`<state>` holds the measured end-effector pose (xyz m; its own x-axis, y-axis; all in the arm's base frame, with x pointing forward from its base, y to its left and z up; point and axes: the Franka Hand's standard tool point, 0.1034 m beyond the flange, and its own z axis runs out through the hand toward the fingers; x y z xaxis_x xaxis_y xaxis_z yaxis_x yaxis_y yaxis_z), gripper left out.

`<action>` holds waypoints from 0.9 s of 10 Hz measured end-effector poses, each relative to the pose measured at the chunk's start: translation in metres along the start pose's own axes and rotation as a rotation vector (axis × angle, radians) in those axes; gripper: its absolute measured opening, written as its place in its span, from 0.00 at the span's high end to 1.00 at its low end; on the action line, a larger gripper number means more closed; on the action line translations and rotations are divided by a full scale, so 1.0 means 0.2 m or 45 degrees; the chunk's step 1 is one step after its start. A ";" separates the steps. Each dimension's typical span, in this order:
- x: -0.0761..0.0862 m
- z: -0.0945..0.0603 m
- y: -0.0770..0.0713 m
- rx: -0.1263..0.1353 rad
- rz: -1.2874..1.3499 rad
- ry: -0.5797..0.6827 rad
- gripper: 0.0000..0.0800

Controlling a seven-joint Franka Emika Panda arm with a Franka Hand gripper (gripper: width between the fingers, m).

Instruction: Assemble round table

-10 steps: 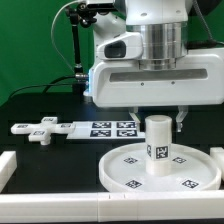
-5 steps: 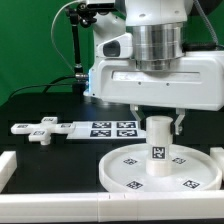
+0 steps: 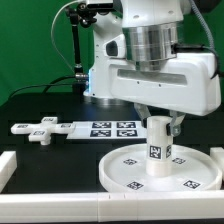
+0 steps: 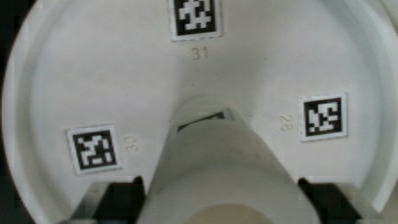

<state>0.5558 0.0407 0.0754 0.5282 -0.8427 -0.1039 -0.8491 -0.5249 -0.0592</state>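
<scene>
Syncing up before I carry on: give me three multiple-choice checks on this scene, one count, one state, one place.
1. How many square markers on the round disc show in the wrist view? A one; B six; C three.
2. How does the leg, between the gripper's fingers, sit? A upright at the round disc's middle; B lying off the round disc; C tipped over on the round disc.
3. Where is the cross-shaped foot piece? A on the round disc; B on the table, at the exterior view's left of the marker board; C in the gripper.
Answers: 1 C, three tags ring the leg; 2 A, it stands straight, clamped; 3 B, it lies beside the marker board's end.
</scene>
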 end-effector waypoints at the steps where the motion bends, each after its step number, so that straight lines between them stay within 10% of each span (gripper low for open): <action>1: -0.01 0.00 0.00 0.006 0.104 -0.008 0.49; 9: 0.01 0.00 -0.03 0.100 0.800 -0.050 0.49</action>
<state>0.5612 0.0416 0.0754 -0.0708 -0.9813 -0.1791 -0.9956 0.0805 -0.0477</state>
